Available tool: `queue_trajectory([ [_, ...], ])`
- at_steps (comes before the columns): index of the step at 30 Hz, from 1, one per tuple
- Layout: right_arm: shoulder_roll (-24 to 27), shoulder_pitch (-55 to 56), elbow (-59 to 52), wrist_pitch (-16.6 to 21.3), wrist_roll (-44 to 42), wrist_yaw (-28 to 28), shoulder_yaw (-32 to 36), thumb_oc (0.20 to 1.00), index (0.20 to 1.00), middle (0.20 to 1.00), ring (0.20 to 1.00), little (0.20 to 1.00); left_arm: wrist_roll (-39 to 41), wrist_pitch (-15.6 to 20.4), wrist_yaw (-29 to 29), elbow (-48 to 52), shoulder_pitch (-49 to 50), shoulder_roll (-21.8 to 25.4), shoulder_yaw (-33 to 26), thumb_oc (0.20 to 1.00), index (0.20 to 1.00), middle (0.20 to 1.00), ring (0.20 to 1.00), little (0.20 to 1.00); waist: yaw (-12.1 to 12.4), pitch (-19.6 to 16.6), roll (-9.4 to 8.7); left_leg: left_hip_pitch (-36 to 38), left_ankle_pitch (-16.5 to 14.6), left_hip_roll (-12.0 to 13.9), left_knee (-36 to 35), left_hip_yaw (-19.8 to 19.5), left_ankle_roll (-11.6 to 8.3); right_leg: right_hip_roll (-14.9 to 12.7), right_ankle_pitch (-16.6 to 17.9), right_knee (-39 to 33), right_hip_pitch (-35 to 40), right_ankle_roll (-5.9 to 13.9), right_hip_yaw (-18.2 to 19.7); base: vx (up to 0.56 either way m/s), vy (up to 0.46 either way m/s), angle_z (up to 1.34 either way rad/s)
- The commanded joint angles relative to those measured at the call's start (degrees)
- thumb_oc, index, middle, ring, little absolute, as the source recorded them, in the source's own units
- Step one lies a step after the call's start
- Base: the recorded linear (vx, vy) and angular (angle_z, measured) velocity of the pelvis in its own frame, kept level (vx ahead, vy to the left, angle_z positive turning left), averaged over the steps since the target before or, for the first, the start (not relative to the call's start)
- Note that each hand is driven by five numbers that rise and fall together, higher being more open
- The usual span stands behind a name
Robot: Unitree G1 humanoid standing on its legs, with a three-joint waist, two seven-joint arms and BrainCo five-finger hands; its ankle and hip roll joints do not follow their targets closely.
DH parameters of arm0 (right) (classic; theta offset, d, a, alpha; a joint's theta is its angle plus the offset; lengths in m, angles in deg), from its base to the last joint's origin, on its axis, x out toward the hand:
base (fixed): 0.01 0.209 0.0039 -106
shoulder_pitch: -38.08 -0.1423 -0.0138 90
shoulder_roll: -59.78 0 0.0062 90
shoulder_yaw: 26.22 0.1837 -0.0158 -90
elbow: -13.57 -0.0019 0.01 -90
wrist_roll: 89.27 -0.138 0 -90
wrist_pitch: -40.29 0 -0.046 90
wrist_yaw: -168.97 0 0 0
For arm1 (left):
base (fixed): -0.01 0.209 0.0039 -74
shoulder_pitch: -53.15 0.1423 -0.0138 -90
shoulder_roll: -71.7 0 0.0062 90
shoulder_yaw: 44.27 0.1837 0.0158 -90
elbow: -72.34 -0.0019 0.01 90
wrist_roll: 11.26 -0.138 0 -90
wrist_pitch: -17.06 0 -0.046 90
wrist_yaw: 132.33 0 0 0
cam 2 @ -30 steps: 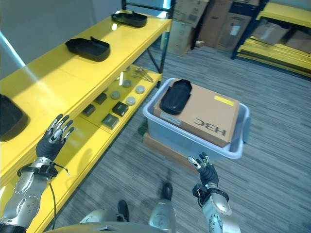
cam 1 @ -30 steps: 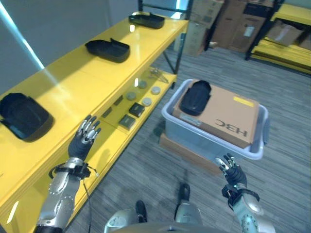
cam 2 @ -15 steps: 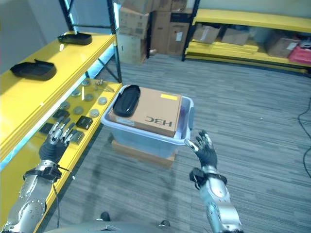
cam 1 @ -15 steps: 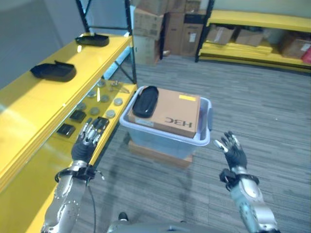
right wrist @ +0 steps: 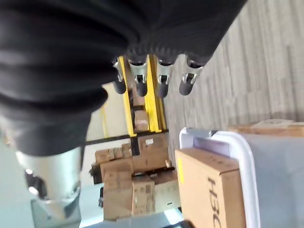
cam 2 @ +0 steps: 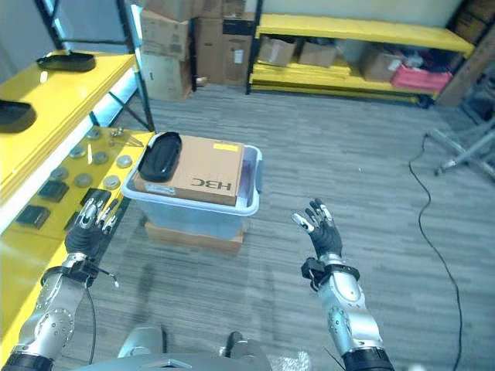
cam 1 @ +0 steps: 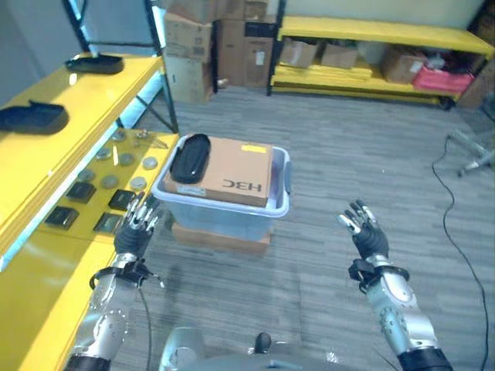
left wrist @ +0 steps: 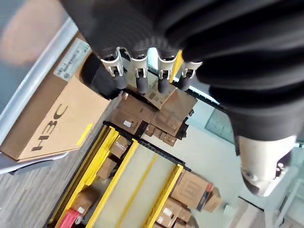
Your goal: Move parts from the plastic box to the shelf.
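A pale plastic box (cam 1: 220,212) stands on the floor on a flat brown board, holding a cardboard carton (cam 1: 240,170) with a black oblong part (cam 1: 189,158) lying on its left end. The yellow shelf (cam 1: 73,112) runs along the left, with two black parts (cam 1: 31,117) on its top level. My left hand (cam 1: 133,232) is open, fingers straight, raised just left of the box and touching nothing. My right hand (cam 1: 363,232) is open too, raised well to the right of the box over the floor. In the right wrist view the box rim (right wrist: 247,156) and carton (right wrist: 213,190) show beyond the fingers (right wrist: 159,78).
Small dark blocks and round discs (cam 1: 116,158) lie on the shelf's lower level. Stacked cardboard boxes (cam 1: 209,39) stand at the back left, and a low yellow rack (cam 1: 371,46) with boxes runs along the far wall. A black cable (cam 1: 456,209) trails over the grey floor at right.
The camera has swung right, so the shelf slid left and the far rack came into view. Both hands stay open and empty; the right hand now sits farther from the box.
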Motion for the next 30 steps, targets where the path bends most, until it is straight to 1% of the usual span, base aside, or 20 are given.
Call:
queue_trajectory([
  [1, 1.6, 0.0, -3.1, 1.9, -0.8, 2.7, 2.2, 1.0, 1.0, 1.0, 1.0, 1.0, 0.6, 2.7, 1.2, 6.7, -0.2, 0.9, -4.2, 1.0, 1.0, 1.0, 1.0, 1.0, 1.5, 2.2, 1.15, -2.9, 15.1, 1.8, -7.9, -2.0, -0.14, 3.4, 5.2, -2.4, 7.5, 4.31, 1.3, 0.34, 0.212, -0.27],
  [3, 1.4, 0.8, -3.1, 2.2, -0.9, 3.2, 2.3, 1.0, 1.0, 1.0, 1.0, 1.0, 0.5, 2.1, -0.8, 5.6, -0.3, 0.9, -5.8, 1.0, 1.0, 1.0, 1.0, 1.0, 1.9, 2.9, 1.14, -5.0, 15.0, 1.4, -7.1, -2.8, -0.19, 2.6, 4.1, -0.7, 8.2, 4.38, 1.0, 0.28, 0.185, -0.11],
  [5, 1.1, -0.1, -2.9, 2.3, -1.2, 3.8, 1.3, 1.0, 1.0, 1.0, 1.0, 1.0, -0.4, 2.9, -1.8, 5.4, 0.2, 0.9, -6.8, 1.0, 1.0, 1.0, 1.0, 1.0, 3.1, 2.7, 1.43, -4.5, 12.6, 0.9, -5.8, -4.5, 0.11, 1.2, 2.7, 0.7, 8.3, 4.95, 1.3, 0.27, 0.211, -0.76],
  [6, 0.9, -0.2, -2.7, 2.4, -1.4, 4.0, 0.9, 1.0, 1.0, 1.0, 1.0, 1.0, -0.5, 2.8, -1.4, 6.1, 0.4, 1.2, -7.1, 1.0, 1.0, 1.0, 1.0, 1.0, 3.4, 2.6, 1.75, -4.8, 12.5, 0.9, -4.5, -5.2, 0.07, 0.8, 2.1, 1.0, 8.4, 4.97, 1.5, 0.28, 0.192, -1.35],
  [7, 0.6, -0.4, -2.8, 2.3, -1.8, 4.4, 0.6, 1.0, 1.0, 1.0, 1.0, 1.0, -0.5, 2.8, -1.0, 6.3, 0.7, 1.3, -7.4, 1.0, 1.0, 1.0, 1.0, 1.0, 3.7, 2.5, 1.91, -4.7, 11.2, 0.5, -3.2, -5.4, 0.36, 0.2, 1.4, 1.5, 8.7, 5.13, 1.7, 0.29, 0.175, -0.89],
  [8, -0.1, -0.8, -2.9, 2.0, -2.5, 4.9, 0.4, 1.0, 1.0, 1.0, 1.0, 1.0, -0.2, 2.7, -0.7, 6.2, 0.7, 1.5, -7.8, 1.0, 1.0, 1.0, 1.0, 1.0, 4.2, 2.0, 1.86, -3.7, 9.0, 0.0, -2.5, -4.9, 1.16, -0.7, 0.7, 1.8, 9.2, 5.67, 1.1, 0.3, 0.168, -0.21],
  [9, -0.6, -1.1, -3.0, 2.1, -2.7, 4.8, 0.1, 1.0, 1.0, 1.0, 1.0, 1.0, -0.2, 2.2, -0.5, 6.5, 0.5, 1.6, -8.0, 1.0, 1.0, 1.0, 1.0, 1.0, 4.8, 1.7, 1.77, -2.8, 7.7, -0.5, -2.3, -4.9, 1.52, -1.4, 0.2, 1.9, 9.6, 6.06, 0.4, 0.4, 0.2, 0.19],
  [10, -1.8, -2.1, -3.1, 2.4, -1.4, 4.3, -0.8, 1.0, 1.0, 1.0, 1.0, 1.0, -0.6, 1.3, -0.5, 7.2, 0.3, 1.8, -8.0, 1.0, 1.0, 1.0, 1.0, 1.0, 5.8, 1.0, 1.49, -1.7, 5.8, -1.9, -1.7, -4.8, 2.25, -2.7, 0.0, 1.7, 10.3, 6.8, -0.9, 0.38, 0.178, -0.08],
  [12, -3.0, -3.4, -3.9, 1.4, 0.3, 3.1, -1.7, 1.0, 1.0, 1.0, 1.0, 1.0, -1.1, 0.7, -1.0, 7.7, -0.1, 1.9, -7.6, 1.0, 1.0, 1.0, 1.0, 1.0, 6.8, 0.4, 1.49, -1.1, 4.4, -3.0, -1.1, -5.1, 3.08, -3.8, -0.3, 1.9, 10.3, 7.11, -1.8, 0.3, 0.156, -0.04],
  [15, -4.5, -4.2, -3.9, 0.4, 1.2, 2.8, -2.4, 1.0, 1.0, 1.0, 1.0, 1.0, -1.1, -0.7, -0.5, 8.5, -0.8, 1.8, -6.9, 1.0, 1.0, 1.0, 1.0, 1.0, 7.7, -0.1, 1.42, -0.9, 3.3, -4.0, -0.8, -5.4, 3.97, -4.6, -0.2, 1.5, 10.6, 7.72, -2.5, 0.21, 0.092, 0.48],
  [18, -5.7, -4.2, -3.8, 0.5, 0.9, 2.7, -2.6, 1.0, 1.0, 1.0, 1.0, 1.0, -1.6, -2.0, -0.7, 8.7, -0.6, 2.0, -6.5, 1.0, 1.0, 1.0, 1.0, 1.0, 8.7, -0.5, 1.1, -1.1, 2.8, -4.5, -0.6, -5.8, 4.63, -5.0, 0.1, 0.5, 11.2, 8.34, -2.7, 0.17, 0.041, 0.1],
  [20, -6.7, -4.2, -4.7, -0.2, 1.6, 3.2, -2.6, 1.0, 1.0, 1.0, 1.0, 1.0, -3.1, -2.6, -3.0, 8.8, 0.3, 2.7, -6.4, 1.0, 1.0, 1.0, 1.0, 1.0, 9.7, -1.1, 0.67, -1.4, 2.2, -5.1, -0.7, -6.2, 5.31, -5.4, 0.0, 0.0, 11.4, 9.01, -2.6, 0.25, 0.074, 0.13],
  [24, -7.5, -4.7, -4.9, 0.2, 1.7, 1.3, -3.4, 1.0, 1.0, 1.0, 1.0, 1.0, -3.3, -3.4, -4.5, 9.6, 0.3, 3.4, -6.2, 1.0, 1.0, 1.0, 1.0, 1.0, 10.5, -1.6, 0.46, -2.1, 1.5, -6.0, -0.1, -6.6, 6.17, -5.8, -0.7, 0.7, 11.8, 9.52, -2.0, 0.14, 0.079, 0.11],
  [25, -8.0, -4.9, -4.8, 0.6, 1.4, 0.2, -3.4, 1.0, 1.0, 1.0, 1.0, 1.0, -3.5, -4.3, -6.4, 9.7, 0.2, 3.7, -6.3, 1.0, 1.0, 1.0, 1.0, 1.0, 10.8, -2.0, 0.35, -2.3, 1.2, -6.7, 0.0, -6.8, 6.86, -6.3, -0.5, 2.2, 11.8, 10.09, -1.7, 0.16, 0.114, 0.04],
  [26, -8.2, -5.0, -4.7, 0.8, 1.5, 0.0, -3.3, 1.0, 1.0, 1.0, 1.0, 1.0, -3.7, -4.4, -7.2, 9.7, 0.2, 3.8, -6.2, 1.0, 1.0, 1.0, 1.0, 1.0, 10.9, -2.1, 0.33, -2.3, 1.2, -7.0, -0.1, -6.9, 7.2, -6.5, -0.2, 3.1, 11.7, 10.35, -1.5, 0.24, 0.239, 0.17],
  [27, -9.2, -4.9, -5.0, 1.5, 2.6, -0.4, -2.9, 1.0, 1.0, 1.0, 1.0, 1.0, -5.8, -5.5, -9.5, 10.4, -0.2, 3.7, -5.2, 1.0, 1.0, 1.0, 1.0, 1.0, 10.6, -2.9, 0.55, -1.7, 0.3, -8.8, -0.6, -7.2, 9.45, -8.9, 5.3, 15.5, 8.7, 11.12, -0.3, 0.18, 0.213, 0.22],
  [28, -9.4, -4.8, -5.2, 1.6, 3.0, -0.4, -2.9, 1.0, 1.0, 1.0, 1.0, 1.0, -5.9, -5.6, -9.5, 10.5, -0.3, 3.6, -5.1, 1.0, 1.0, 1.0, 1.0, 1.0, 10.5, -2.9, 0.72, -1.5, 0.1, -9.0, -0.6, -7.2, 9.84, -9.5, 6.2, 18.5, 7.2, 11.09, 0.2, 0.24, 0.293, 0.26],
  [29, -9.3, -3.8, -6.3, 2.0, 3.2, 0.0, -3.0, 1.0, 1.0, 1.0, 1.0, 1.0, -5.4, -5.2, -9.8, 10.6, 0.2, 3.7, -4.8, 1.0, 1.0, 1.0, 1.0, 1.0, 9.3, -2.3, 1.89, 0.2, -1.1, -9.1, -0.2, -7.2, 11.11, -10.3, 8.8, 30.2, 1.1, 10.31, 1.9, 0.13, 0.152, 0.24],
  [30, -9.2, -3.7, -6.5, 1.9, 3.1, 0.2, -3.0, 1.0, 1.0, 1.0, 1.0, 1.0, -5.5, -5.0, -9.9, 10.5, 0.4, 3.6, -4.7, 1.0, 1.0, 1.0, 1.0, 1.0, 9.3, -2.2, 2.04, 0.6, -1.1, -9.0, -0.3, -6.8, 11.27, -10.5, 9.0, 32.6, -0.5, 10.13, 2.6, 0.16, 0.131, 0.26],
])
